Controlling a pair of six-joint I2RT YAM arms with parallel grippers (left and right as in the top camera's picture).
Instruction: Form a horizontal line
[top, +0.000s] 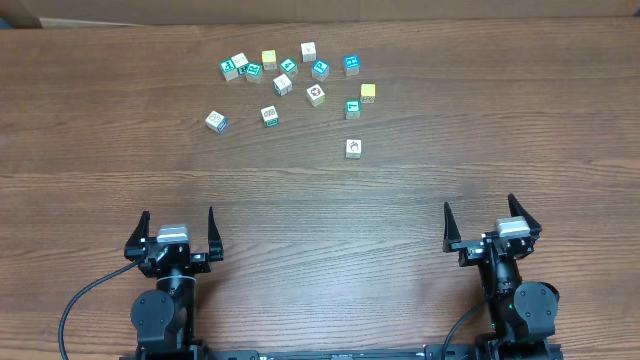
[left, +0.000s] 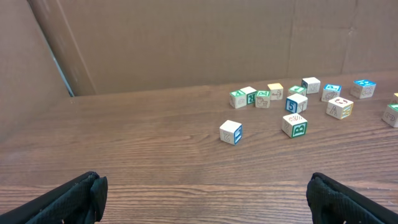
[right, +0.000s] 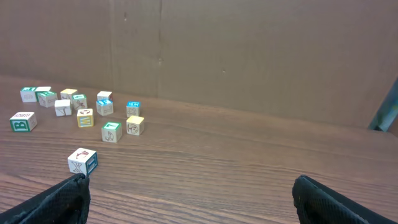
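Observation:
Several small picture cubes lie loose and scattered at the far middle of the wooden table, some white-faced with green or teal sides, two yellow. A horizontal line is in view, the table's far edge. One cube sits alone, nearest the arms; another lies at the left edge of the group. My left gripper rests near the front left, open and empty, far from the cubes. My right gripper rests near the front right, also open and empty. The left wrist view shows the cubes far ahead, the right wrist view a cube by its left finger.
A brown cardboard wall stands behind the table's far edge, also seen as a cardboard wall in the right wrist view. A black cable loops beside the left arm's base.

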